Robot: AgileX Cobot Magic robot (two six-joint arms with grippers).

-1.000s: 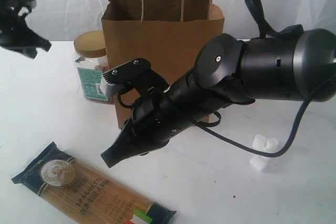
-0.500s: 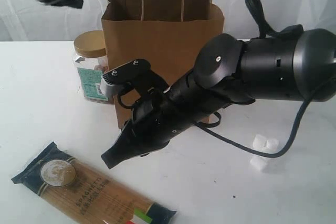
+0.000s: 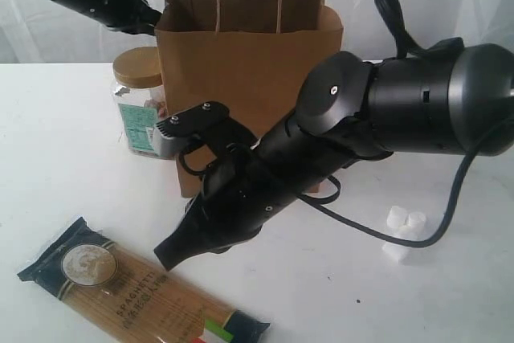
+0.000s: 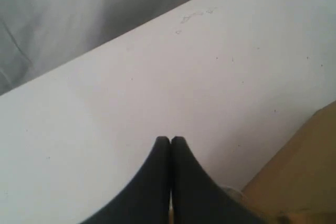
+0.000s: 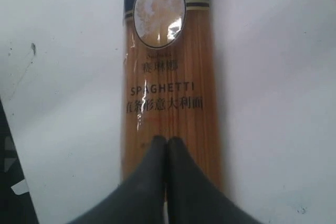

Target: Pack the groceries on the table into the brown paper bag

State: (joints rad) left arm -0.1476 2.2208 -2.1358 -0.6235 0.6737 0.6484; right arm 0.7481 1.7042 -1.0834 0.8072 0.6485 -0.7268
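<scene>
The spaghetti packet (image 3: pixel 136 291) is pictured lying flat at the near edge of the table (image 3: pixel 64 166), well apart from the brown paper bag (image 3: pixel 241 78) into which the groceries are to be packed. Just above it, the right gripper (image 3: pixel 170 248) is held with its fingers pressed together and nothing between them. Its tip is aimed down along the packet's length, as is borne out by the right wrist view.

A pickup of the pasta is judged to be the step in hand. For this to be done well, the jaws would first have to be opened, then kept across the packet's narrow width and lowered near its middle. That way the long, brittle pack would be balanced when lifted and not bent. It would best be carried end-down into the tall bag.

Off to the right, white marshmallows (image 3: pixel 401 226) are scattered on the tabletop. Behind the arm the bag is stood upright with its mouth open, and a tan-lidded clear nut jar (image 3: pixel 138 102) is set just beside its left wall; whether the two touch cannot be told. Farthest back, the left gripper (image 3: pixel 151 18) — likewise clenched and empty — is held in the air near the bag's upper left corner.
</scene>
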